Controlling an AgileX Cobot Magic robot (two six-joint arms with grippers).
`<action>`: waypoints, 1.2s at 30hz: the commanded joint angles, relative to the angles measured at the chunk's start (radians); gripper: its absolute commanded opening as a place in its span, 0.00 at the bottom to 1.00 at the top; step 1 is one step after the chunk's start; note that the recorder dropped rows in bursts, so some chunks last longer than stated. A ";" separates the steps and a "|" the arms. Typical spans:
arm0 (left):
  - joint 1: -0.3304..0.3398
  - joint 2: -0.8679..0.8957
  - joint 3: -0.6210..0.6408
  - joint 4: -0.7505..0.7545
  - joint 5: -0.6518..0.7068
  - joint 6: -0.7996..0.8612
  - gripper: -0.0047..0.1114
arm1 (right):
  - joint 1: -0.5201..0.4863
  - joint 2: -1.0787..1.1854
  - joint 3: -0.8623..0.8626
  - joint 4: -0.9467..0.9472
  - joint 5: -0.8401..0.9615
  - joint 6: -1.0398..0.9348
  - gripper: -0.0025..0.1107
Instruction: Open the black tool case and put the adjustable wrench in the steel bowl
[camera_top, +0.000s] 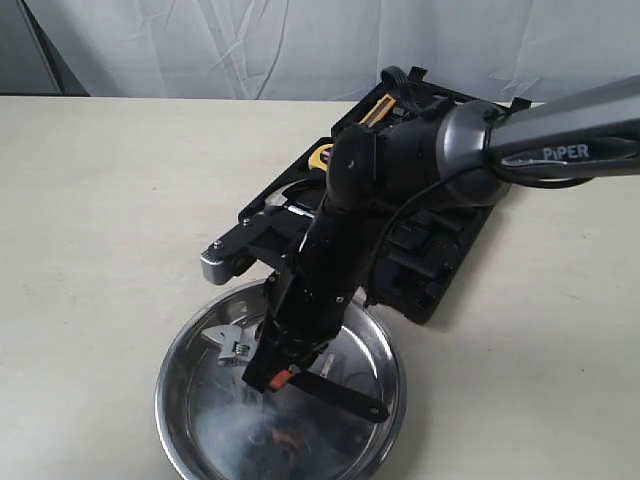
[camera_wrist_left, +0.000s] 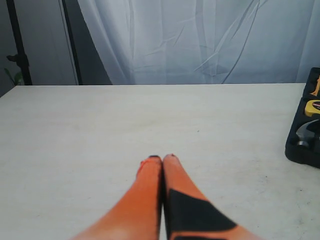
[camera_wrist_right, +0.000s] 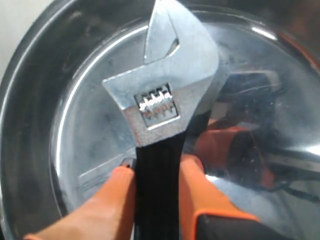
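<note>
The black tool case lies open behind the steel bowl; its corner also shows in the left wrist view. My right gripper reaches down into the bowl, shut on the adjustable wrench. In the right wrist view both orange fingers press the wrench's black handle, and its silver head hangs just over the bowl's shiny floor. My left gripper is shut with nothing in it, over bare table, well left of the case.
A silver hammer head lies in the case's near left corner. A yellow tape measure sits in the case. The white curtain hangs behind the table.
</note>
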 joint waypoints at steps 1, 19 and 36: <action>0.001 -0.004 0.005 0.002 -0.011 0.000 0.04 | 0.000 0.013 0.003 0.009 -0.005 -0.001 0.30; 0.001 -0.004 0.005 0.004 -0.009 0.000 0.04 | -0.061 -0.247 0.010 0.009 -0.252 0.082 0.02; 0.001 -0.004 0.005 0.005 0.003 0.000 0.04 | -0.465 -0.847 0.670 0.186 -0.765 0.100 0.02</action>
